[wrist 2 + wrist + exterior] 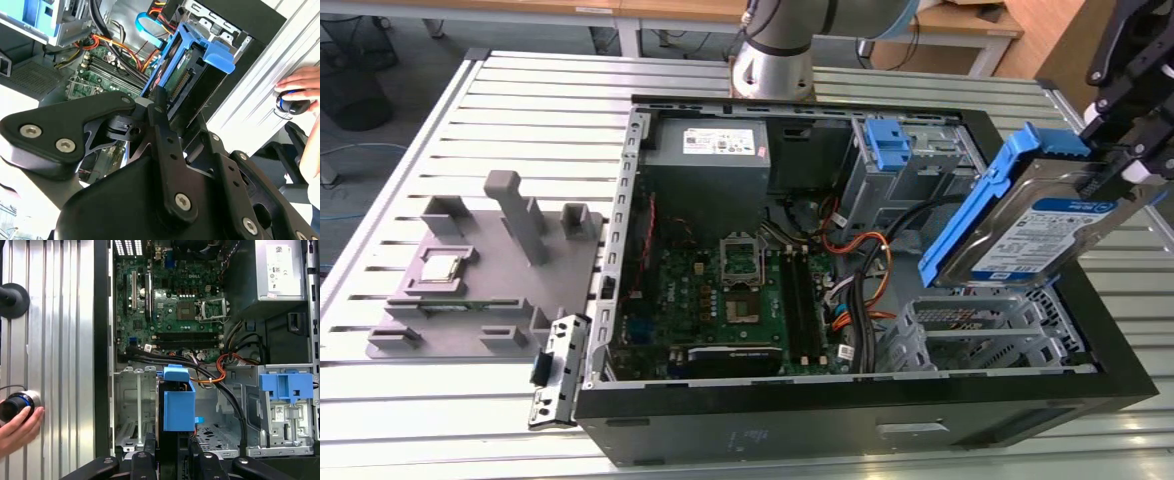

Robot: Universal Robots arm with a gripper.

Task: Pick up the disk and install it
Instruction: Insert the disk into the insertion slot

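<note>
Over at the exterior view's right, I've got the disk [1027, 230] pinched in the gripper [1107, 180], tilted above the metal cage [981, 320] in the open case [854, 425]. Guessing the tilt lets its blue rails meet the cage.

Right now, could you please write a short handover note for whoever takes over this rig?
Gripper: shut on the disk.
Disk: lifted clear, tilted, above the empty drive cage at the exterior view's right of the open computer case.
Done: pickup.
Left: the disk is not yet seated in the cage.
Note: a person's hand is on the table beside the case.
</note>
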